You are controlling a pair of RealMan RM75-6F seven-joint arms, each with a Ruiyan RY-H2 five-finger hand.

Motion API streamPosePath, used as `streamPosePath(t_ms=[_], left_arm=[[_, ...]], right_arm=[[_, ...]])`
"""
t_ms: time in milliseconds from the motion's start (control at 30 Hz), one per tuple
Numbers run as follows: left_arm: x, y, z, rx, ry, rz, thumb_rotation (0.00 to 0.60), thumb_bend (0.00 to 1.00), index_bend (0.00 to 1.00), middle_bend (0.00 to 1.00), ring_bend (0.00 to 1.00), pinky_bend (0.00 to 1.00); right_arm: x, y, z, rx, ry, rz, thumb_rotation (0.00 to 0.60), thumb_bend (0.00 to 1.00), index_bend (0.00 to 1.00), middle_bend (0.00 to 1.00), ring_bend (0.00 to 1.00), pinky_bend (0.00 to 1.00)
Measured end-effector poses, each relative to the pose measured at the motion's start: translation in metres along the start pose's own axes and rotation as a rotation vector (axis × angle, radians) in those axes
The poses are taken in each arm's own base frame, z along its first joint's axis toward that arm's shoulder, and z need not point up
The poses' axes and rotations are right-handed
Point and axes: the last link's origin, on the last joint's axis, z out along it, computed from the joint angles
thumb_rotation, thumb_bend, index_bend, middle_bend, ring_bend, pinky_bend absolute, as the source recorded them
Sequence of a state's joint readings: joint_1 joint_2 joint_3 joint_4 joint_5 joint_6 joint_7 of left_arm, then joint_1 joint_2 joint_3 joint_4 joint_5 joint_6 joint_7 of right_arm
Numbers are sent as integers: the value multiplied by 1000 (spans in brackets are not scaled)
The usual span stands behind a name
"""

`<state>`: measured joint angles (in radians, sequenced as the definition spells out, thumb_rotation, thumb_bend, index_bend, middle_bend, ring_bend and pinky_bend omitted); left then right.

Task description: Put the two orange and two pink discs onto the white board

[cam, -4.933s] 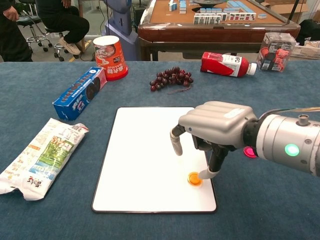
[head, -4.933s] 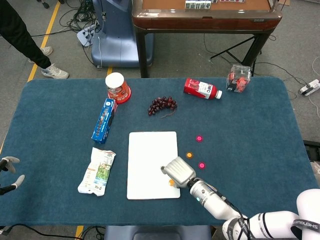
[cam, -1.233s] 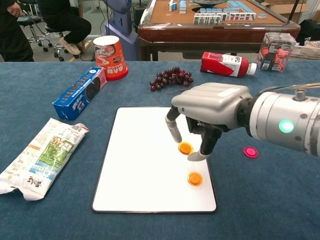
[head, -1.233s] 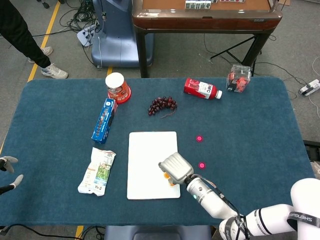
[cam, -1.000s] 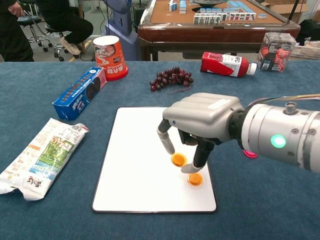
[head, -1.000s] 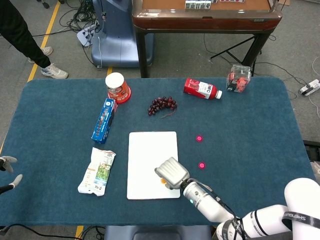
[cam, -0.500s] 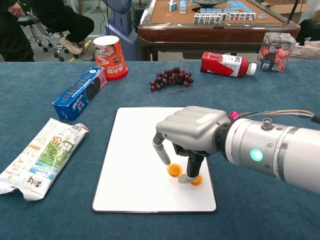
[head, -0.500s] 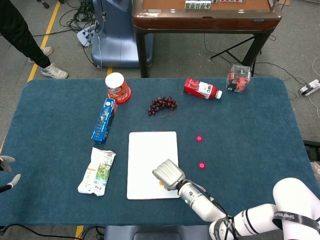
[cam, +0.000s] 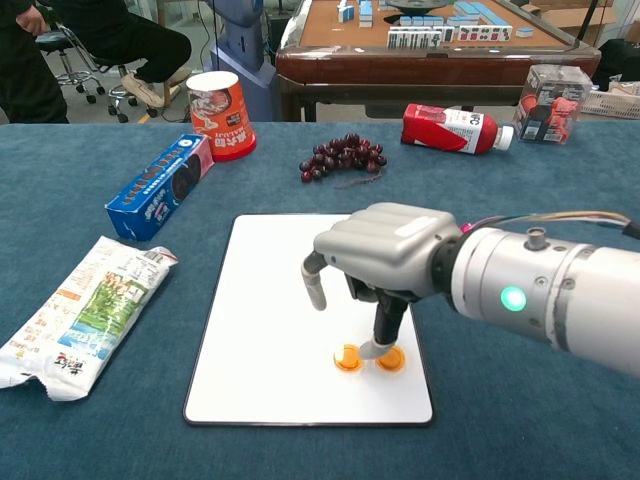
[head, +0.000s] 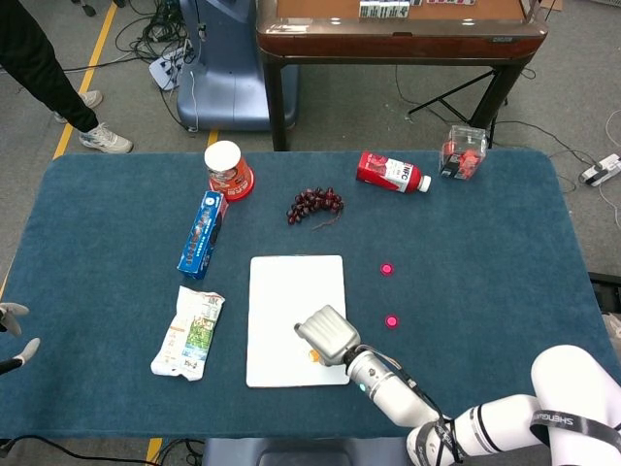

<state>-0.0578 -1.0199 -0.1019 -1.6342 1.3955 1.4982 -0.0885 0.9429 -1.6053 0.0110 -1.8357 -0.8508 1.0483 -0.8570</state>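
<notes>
We see right hand [cam: 375, 265] open, holding nothing, fingertip btwn two orange discs [cam: 348, 358] on board [cam: 270, 320]; pink discs [head: 391, 321] to its right.

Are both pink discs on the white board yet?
No, both pink discs lie on the blue cloth right of the white board.

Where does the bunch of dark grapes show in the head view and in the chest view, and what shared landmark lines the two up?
Head view: bunch of grapes lies upper middle of the table, just beyond the far edge of the white board.
Chest view: grapes sit upper centre, again beyond the board's far edge.
Shared landmark: the red bottle lying on its side, to the right of the grapes in both.
</notes>
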Motion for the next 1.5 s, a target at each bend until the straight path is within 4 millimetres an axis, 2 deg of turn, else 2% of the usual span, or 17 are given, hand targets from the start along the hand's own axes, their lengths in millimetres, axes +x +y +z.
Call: streamPosePath(t_ms=[367, 700, 1100, 1500], left_arm=[[-3, 2, 0, -4, -10, 13, 600, 245, 494, 583, 490, 784], [-6, 3, 0, -7, -18, 20, 600, 245, 493, 583, 490, 784], [-7, 4, 0, -9, -22, 23, 600, 245, 493, 583, 490, 784], [-7, 4, -1, -8, -22, 23, 600, 245, 493, 583, 490, 784]], right_arm=[[13, 52, -27, -138, 7, -48, 600, 155, 392, 1000, 1000, 1000], [-4, 91, -48, -247, -57, -47, 600, 159, 392, 1000, 1000, 1000], [-24, 114, -54, -306, -101, -30, 600, 163, 392, 1000, 1000, 1000], [-39, 121, -52, -327, -133, -15, 600, 167, 406, 1000, 1000, 1000]])
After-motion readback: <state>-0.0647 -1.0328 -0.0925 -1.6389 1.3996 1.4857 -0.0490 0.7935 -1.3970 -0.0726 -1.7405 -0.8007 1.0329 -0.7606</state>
